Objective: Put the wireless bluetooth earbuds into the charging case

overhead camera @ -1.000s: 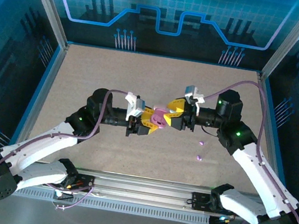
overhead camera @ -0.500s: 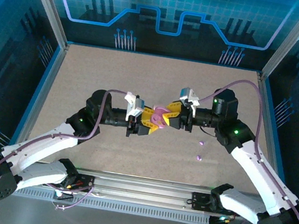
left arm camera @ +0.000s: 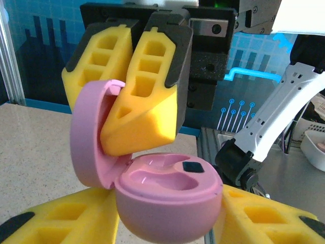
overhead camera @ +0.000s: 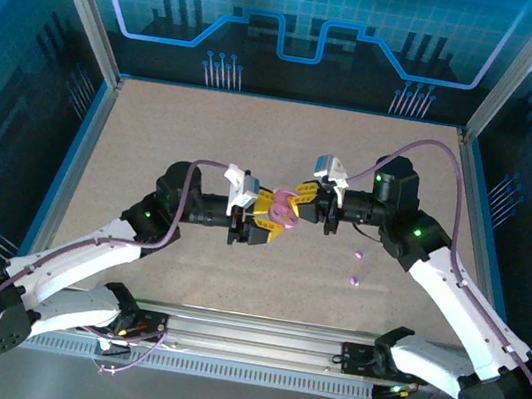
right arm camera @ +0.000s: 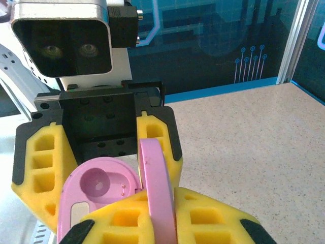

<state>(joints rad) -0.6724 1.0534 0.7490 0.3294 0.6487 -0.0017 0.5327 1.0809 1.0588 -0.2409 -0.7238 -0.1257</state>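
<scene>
Left end effector (overhead camera: 271,218) was clamped on the lower half of the one pink charging case (overhead camera: 286,209), held above the middle of the desk (overhead camera: 177,125). The right end effector (overhead camera: 301,198) had closed on the case's raised lid (left arm camera: 87,137), with one yellow finger on each face of it.

We counted two end effectors, one case and two purple earbuds. Both earbuds lay on the desk to the right of the case and nearer, well apart from it. The far earbud (overhead camera: 359,256) and the near earbud (overhead camera: 354,281) sat close to each other, beside the right arm.

The case stood open. Inside its base, in the left wrist view, we saw moulded pink hollows and a small dark square (left arm camera: 193,166) near the rim. That view also showed the base seated between the left end effector's two yellow fingers (left arm camera: 51,218), touching both.

In the right wrist view the lid appeared edge-on, as a pink band pinched between that end effector's own pads (right arm camera: 122,223). Just left of the band, the base showed a round well (right arm camera: 96,183) and a pale oblong patch (right arm camera: 81,209).

From the top view we could place the earbuds on the desk and see both arms meeting tip to tip. From the wrist views we could read the inside of the case, which from above was too small to tell.
</scene>
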